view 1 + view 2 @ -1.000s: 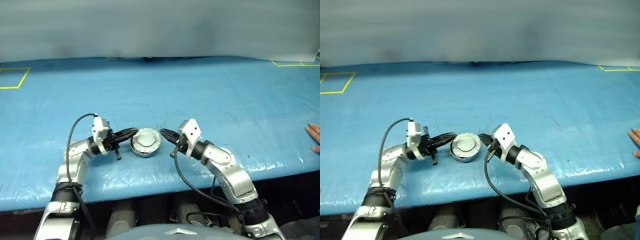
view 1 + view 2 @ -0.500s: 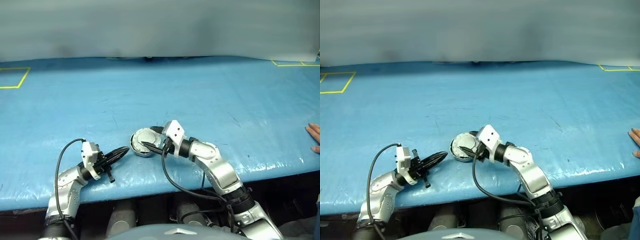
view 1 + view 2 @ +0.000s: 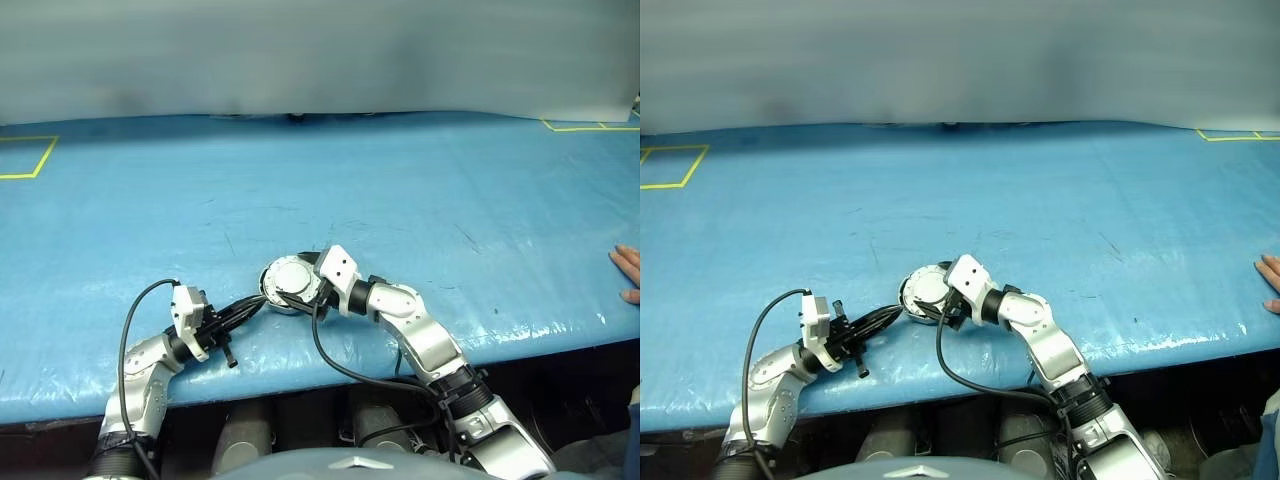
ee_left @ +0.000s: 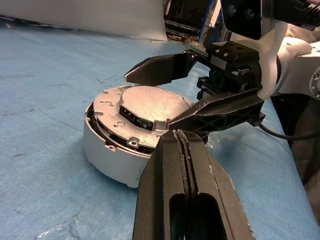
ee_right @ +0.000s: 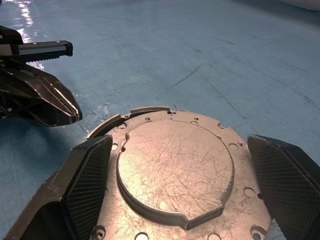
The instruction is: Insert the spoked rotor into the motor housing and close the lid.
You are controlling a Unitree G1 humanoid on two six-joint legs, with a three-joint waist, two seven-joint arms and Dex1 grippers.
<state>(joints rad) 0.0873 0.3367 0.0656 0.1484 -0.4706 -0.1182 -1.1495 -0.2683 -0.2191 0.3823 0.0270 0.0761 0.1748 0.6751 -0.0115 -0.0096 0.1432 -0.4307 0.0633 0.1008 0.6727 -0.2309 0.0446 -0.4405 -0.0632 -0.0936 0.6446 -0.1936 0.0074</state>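
Even, diffuse light is falling on my blue table cover (image 3: 420,190) — its far edge and the wall beyond are blurring out. Glare is streaking the wrinkled plastic near me. At my right wrist, the lid (image 5: 176,167) is catching a warm sheen while my fingertips (image 5: 90,177) are softening — too close to focus.

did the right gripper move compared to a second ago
Yes. The right gripper has gone left, from beside the motor housing to open over the lid.
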